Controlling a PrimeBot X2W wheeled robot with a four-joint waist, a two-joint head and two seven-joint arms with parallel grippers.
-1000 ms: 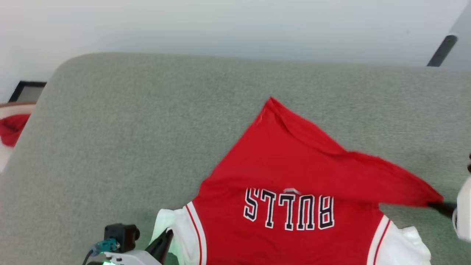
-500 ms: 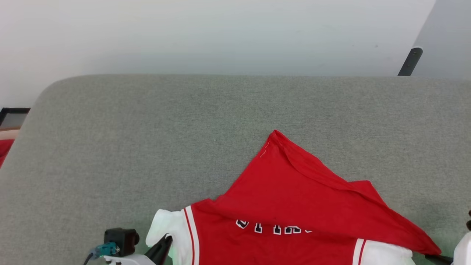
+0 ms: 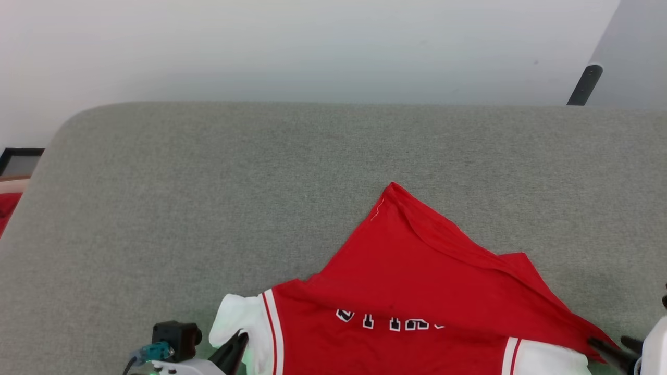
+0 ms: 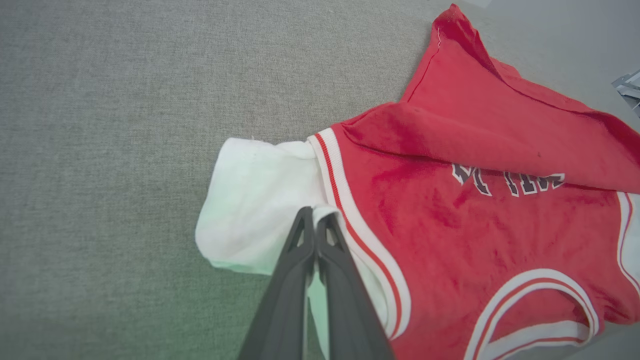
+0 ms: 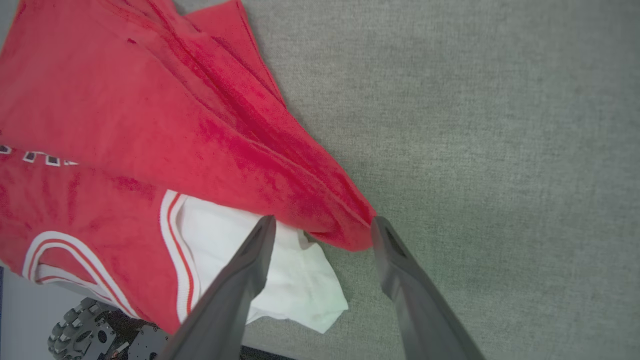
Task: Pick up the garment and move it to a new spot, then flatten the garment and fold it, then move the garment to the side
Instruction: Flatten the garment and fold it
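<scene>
- Now that its jaws have sprung apart, the right end effector (image 5: 322, 222) straddles the red hem corner (image 5: 340, 232) it was pinching a second ago.
- Beyond its fingertips, the garment (image 3: 417, 271) lies rumpled on the table (image 3: 208, 198), a loose pleat over its lettering; the first fold is not laid yet.
- Opposite, the left end effector (image 4: 315, 215) stays clamped on the white sleeve (image 4: 250, 220).

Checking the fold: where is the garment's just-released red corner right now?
In the head view it is at the lower right: the garment has its corner lying on the grey surface, between the fingers of the open right gripper and overlapping the white sleeve.
</scene>
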